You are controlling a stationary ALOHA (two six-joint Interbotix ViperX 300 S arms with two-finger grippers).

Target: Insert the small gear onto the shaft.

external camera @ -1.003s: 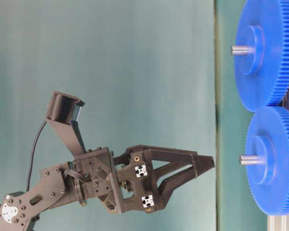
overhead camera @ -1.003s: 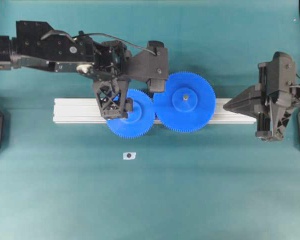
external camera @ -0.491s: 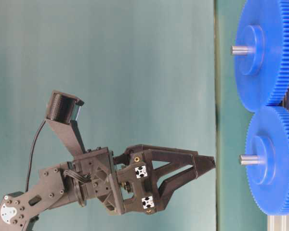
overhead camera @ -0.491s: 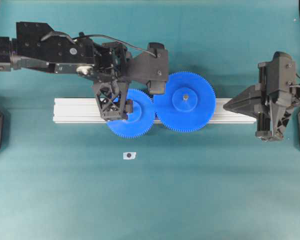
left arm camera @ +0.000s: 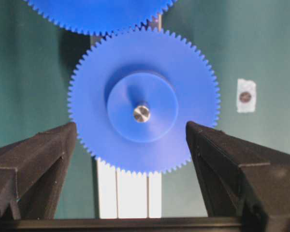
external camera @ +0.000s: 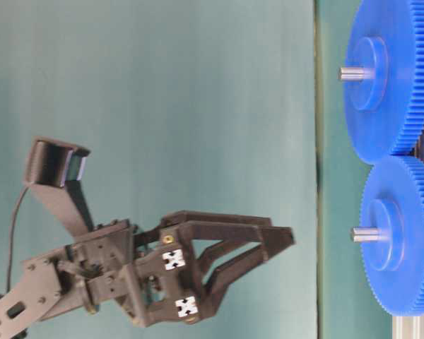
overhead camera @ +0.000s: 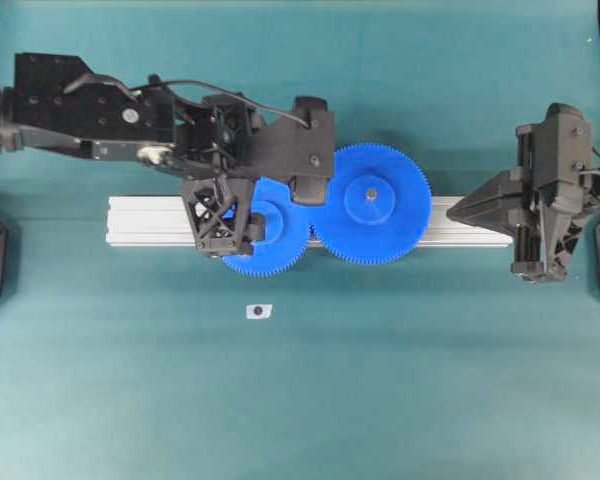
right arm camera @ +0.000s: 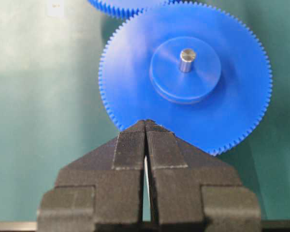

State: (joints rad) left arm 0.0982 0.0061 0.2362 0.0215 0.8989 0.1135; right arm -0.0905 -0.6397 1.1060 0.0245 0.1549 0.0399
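The small gear (left arm camera: 141, 96) sits flat on the aluminium bar, its teeth meshed with the larger gear (overhead camera: 372, 204). The silver tip of the shaft (left arm camera: 141, 113) pokes up through its hub. Seen from table level, the small gear (external camera: 403, 236) shows the same pin end standing out of its hub. My left gripper (left arm camera: 130, 125) hovers above it, open, its fingers wide to either side and touching nothing. From overhead, the left gripper (overhead camera: 245, 215) covers the gear's left part. My right gripper (right arm camera: 146, 122) is shut and empty, off the bar's right end (overhead camera: 452, 210).
The ribbed aluminium bar (overhead camera: 150, 222) runs across the middle of the teal mat. A small white patch with a dark dot (overhead camera: 258, 311) lies on the mat in front of the small gear. The larger gear also carries a pin (right arm camera: 187, 60) in its hub.
My left gripper has lifted away from the small gear, staying open. The gear stays on the shaft. The right arm has not moved.
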